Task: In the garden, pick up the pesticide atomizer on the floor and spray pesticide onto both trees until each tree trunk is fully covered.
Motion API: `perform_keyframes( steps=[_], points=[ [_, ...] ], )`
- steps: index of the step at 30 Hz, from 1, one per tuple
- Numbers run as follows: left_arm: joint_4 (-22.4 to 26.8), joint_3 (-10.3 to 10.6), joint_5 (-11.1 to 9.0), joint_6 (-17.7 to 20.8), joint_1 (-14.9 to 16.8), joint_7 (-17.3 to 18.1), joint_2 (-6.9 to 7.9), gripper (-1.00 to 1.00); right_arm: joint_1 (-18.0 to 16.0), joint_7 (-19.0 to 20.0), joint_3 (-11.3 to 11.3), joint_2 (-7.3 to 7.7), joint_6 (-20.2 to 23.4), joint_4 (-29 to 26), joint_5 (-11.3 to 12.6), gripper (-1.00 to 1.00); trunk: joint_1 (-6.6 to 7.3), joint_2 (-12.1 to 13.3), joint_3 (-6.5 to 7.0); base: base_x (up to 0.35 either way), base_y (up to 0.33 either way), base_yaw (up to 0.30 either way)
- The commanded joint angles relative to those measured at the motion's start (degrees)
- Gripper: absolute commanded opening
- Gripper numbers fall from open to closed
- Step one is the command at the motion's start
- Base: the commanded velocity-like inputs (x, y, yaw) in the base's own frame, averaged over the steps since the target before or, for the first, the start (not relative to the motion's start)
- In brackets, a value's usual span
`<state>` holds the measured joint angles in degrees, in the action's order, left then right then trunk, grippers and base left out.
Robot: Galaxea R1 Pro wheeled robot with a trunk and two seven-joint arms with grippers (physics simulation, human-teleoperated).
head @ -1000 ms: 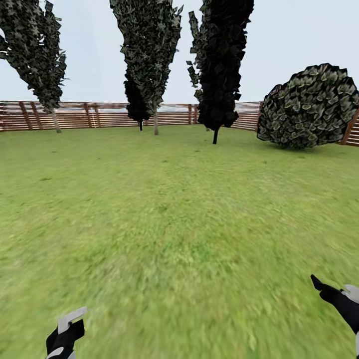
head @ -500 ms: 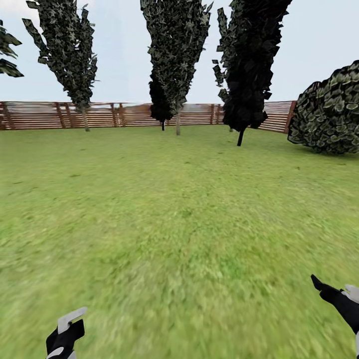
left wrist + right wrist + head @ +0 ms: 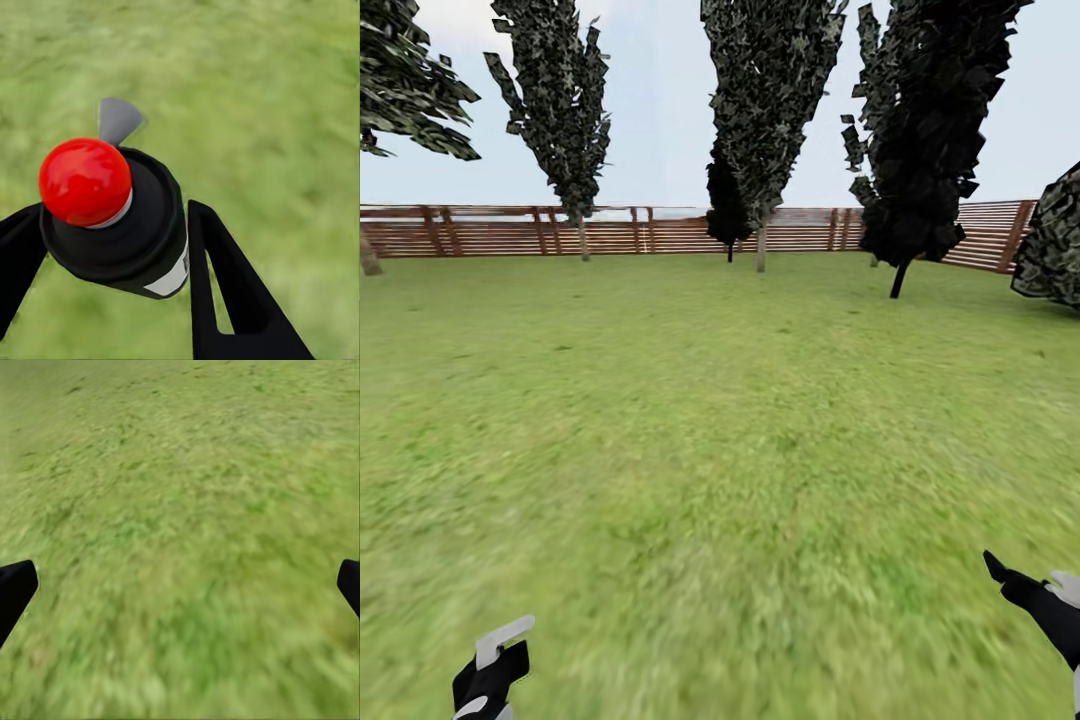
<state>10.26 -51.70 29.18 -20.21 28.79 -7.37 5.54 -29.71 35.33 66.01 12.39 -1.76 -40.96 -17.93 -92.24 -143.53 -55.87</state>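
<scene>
The pesticide atomizer is a black bottle with a red knob and a grey trigger, and my left gripper is shut on it, one black finger on each side. In the head view that gripper sits at the bottom left with the atomizer's grey tip sticking up. My right gripper hangs at the bottom right, open, its fingers wide apart over bare grass. One thick-trunked tree is partly in view at the left edge. The garden lawn stretches ahead.
A brown slat fence closes the far side. Dark narrow conifers stand before it. A round shrub is cut by the right edge, and another tree by the left edge.
The whole view has swung left, so fence, conifers and shrub slid to the right in the picture. Both grippers hold the same pose, and the atomizer stays gripped.
</scene>
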Motion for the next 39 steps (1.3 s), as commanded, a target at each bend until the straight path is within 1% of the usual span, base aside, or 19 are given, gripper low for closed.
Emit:
perform_keyframes(
  steps=[1,39],
  points=[
    [0.0,0.0,0.0,0.0,0.0,0.0,0.00,-1.00,0.0,0.0,0.0,0.00,0.0,0.0,0.0,1.00,0.00,0.0,0.00,0.264,0.215,0.253],
    [0.0,0.0,0.0,0.0,0.0,0.0,0.00,-1.00,0.0,0.0,0.0,0.00,0.0,0.0,0.0,1.00,0.00,0.0,0.00,0.265,0.216,0.253]
  ],
)
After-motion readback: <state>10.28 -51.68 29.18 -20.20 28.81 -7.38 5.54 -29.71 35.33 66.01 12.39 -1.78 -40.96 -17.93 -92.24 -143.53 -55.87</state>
